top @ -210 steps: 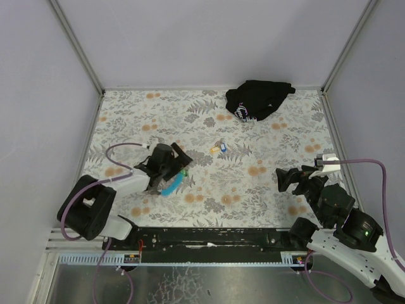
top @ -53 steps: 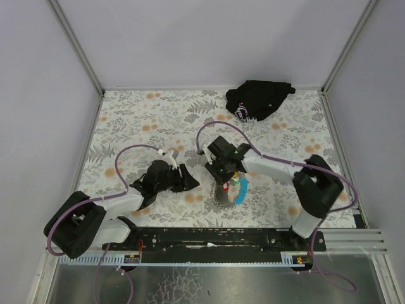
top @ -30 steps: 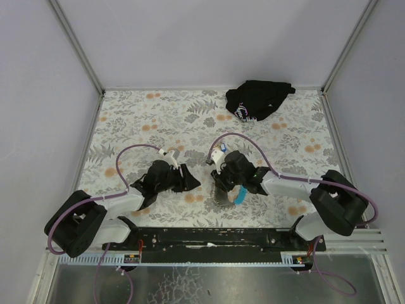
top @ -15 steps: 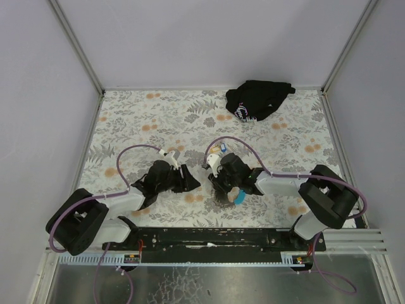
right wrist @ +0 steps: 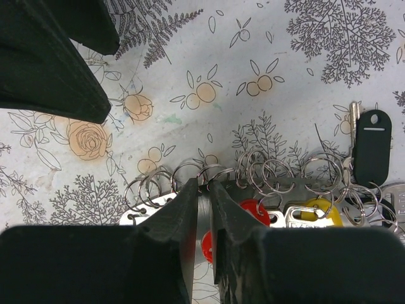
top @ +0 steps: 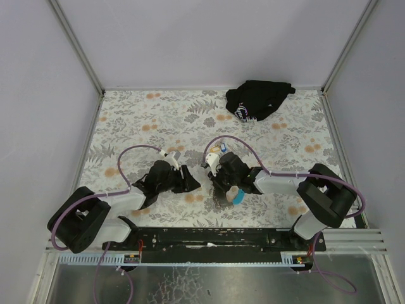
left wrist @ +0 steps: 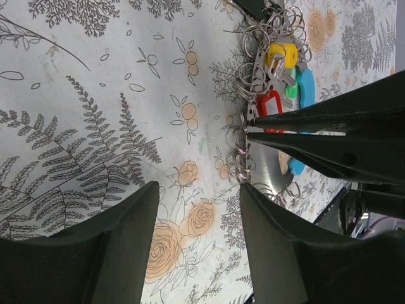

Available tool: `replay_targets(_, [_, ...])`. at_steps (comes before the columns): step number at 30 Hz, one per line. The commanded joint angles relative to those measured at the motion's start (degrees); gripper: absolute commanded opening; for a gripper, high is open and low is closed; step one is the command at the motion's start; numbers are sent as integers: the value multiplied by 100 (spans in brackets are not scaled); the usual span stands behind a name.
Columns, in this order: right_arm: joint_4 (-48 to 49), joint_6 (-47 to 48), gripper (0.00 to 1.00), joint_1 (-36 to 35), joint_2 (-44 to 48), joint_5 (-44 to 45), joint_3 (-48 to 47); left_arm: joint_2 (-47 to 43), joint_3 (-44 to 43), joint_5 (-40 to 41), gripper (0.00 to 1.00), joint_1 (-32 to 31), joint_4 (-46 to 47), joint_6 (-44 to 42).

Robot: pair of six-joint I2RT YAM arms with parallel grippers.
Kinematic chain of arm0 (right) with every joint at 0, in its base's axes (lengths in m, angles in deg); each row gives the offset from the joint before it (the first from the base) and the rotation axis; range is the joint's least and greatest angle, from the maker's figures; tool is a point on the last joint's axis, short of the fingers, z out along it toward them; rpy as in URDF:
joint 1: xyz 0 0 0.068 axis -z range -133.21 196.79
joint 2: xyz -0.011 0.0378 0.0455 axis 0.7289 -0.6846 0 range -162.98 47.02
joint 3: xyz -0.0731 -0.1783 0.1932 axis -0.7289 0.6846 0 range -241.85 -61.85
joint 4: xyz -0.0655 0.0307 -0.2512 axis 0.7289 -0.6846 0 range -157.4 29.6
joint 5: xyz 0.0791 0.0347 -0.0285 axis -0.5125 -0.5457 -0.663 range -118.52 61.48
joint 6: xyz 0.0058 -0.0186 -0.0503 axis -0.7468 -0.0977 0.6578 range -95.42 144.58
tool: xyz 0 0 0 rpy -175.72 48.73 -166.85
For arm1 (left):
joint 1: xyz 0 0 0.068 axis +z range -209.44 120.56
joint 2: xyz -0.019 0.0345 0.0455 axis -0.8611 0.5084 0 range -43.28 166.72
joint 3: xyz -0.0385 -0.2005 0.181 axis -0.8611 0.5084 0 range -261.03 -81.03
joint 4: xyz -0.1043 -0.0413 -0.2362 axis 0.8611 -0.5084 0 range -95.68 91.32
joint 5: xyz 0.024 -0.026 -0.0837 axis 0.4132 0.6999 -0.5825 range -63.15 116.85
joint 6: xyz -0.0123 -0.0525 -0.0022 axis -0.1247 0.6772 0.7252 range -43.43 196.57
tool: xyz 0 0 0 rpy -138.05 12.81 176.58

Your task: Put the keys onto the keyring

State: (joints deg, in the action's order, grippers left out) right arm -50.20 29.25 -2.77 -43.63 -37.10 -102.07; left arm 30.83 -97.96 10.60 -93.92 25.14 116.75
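Grey walls close in a table under a cloth printed with ferns and orange roses. Near its middle lies the keyring, a chain of thin wire rings with red, yellow and green plastic tags and a light-blue strap. The right gripper reaches low from the right, fingers almost together, tips on the rings; whether they pinch one we cannot tell. The left gripper faces it from the left, fingers apart, holding nothing. The keys, blue-tagged, lie just beyond the right wrist. A black bundle sits at the far edge, right of centre.
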Motion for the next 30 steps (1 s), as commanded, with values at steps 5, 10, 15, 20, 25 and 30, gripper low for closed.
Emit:
replay_targets(5, [55,-16,20,-45,78,277,-172,31,-162,-102,53,-33,315,-112])
replay_targets(10, [46,-192,25,-38,74,131,-215,33,-157,-106,54,-32,317,-99])
replay_targets(15, [75,-404,27,5,181,84,-193,25,-144,-102,53,-37,318,-94])
replay_targets(20, [114,-455,27,29,201,211,-178,48,-162,-103,53,-30,317,-83])
replay_targets(25, [91,-506,24,57,200,391,-198,64,-154,-122,53,-30,326,-73])
replay_targets(30, [155,-566,22,69,273,534,-146,43,-149,-126,53,-29,327,-72])
